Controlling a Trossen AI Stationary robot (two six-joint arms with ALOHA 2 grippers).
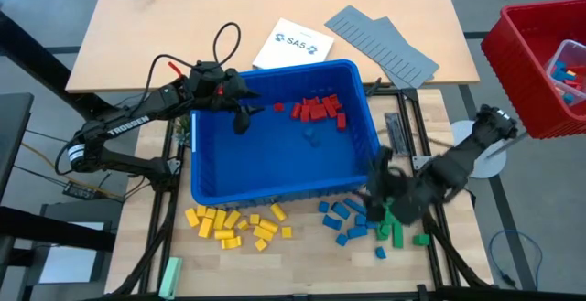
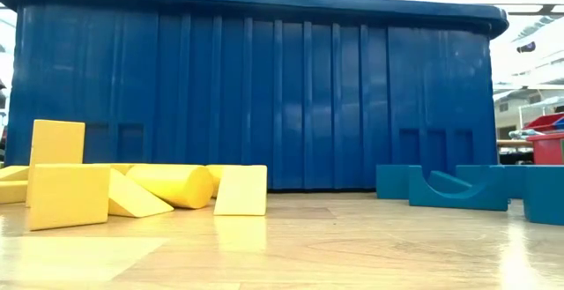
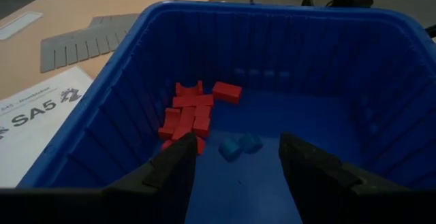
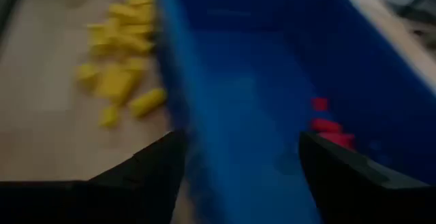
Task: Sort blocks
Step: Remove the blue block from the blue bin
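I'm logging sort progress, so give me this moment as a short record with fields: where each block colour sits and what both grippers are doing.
red blocks: inside blue bin
blue blocks in bin: two
yellow blocks: table, in front of bin
blue blocks on table: in front of bin
green blocks: table, under right arm
left gripper: open, empty, over bin
right gripper: open, empty, at bin's front wall

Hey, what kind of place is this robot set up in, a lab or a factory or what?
Probably a robotics lab or test workstation, not a factory. A wooden worktable carries a blue bin with colour-sorted toy blocks beside it, such as the yellow blocks, a printed sheet marked SA5, and a red crate at the edge.
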